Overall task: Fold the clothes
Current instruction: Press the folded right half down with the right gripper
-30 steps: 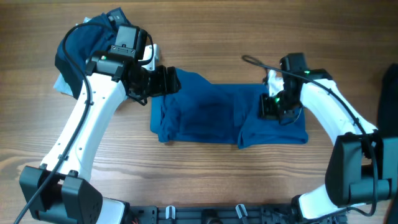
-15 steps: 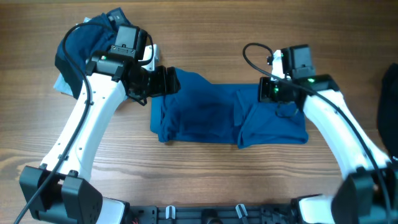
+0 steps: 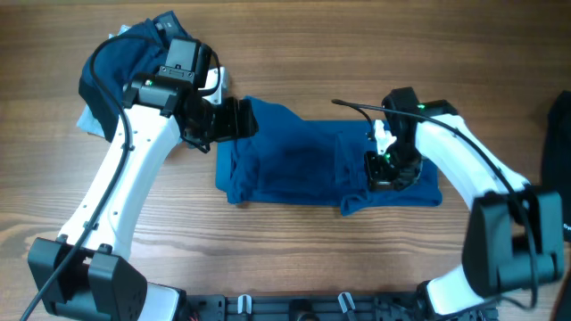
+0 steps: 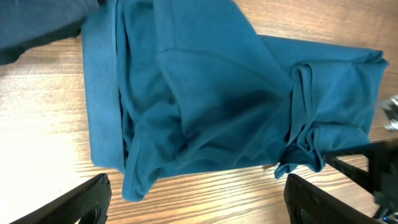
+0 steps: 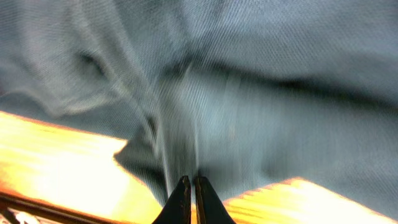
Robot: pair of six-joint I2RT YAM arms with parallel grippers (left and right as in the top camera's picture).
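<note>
A blue garment (image 3: 285,165) lies partly folded across the middle of the wooden table, with a bunched flap at its right half. It also shows in the left wrist view (image 4: 205,93). My left gripper (image 3: 234,118) is open and empty, hovering at the garment's upper left corner; its fingers (image 4: 196,199) frame bare wood beside the cloth's edge. My right gripper (image 3: 385,169) sits on the garment's right part. In the right wrist view its fingers (image 5: 191,186) are shut, pinching a ridge of the blue cloth (image 5: 249,74).
A pile of dark blue clothes (image 3: 116,62) lies at the back left, behind my left arm, and shows in the left wrist view (image 4: 37,25). Another dark item (image 3: 560,134) sits at the right edge. The table's front edge runs along the bottom.
My right gripper lifted off toward the garment's back edge, then came down again nearer the front on its right half. The left arm has not moved.
</note>
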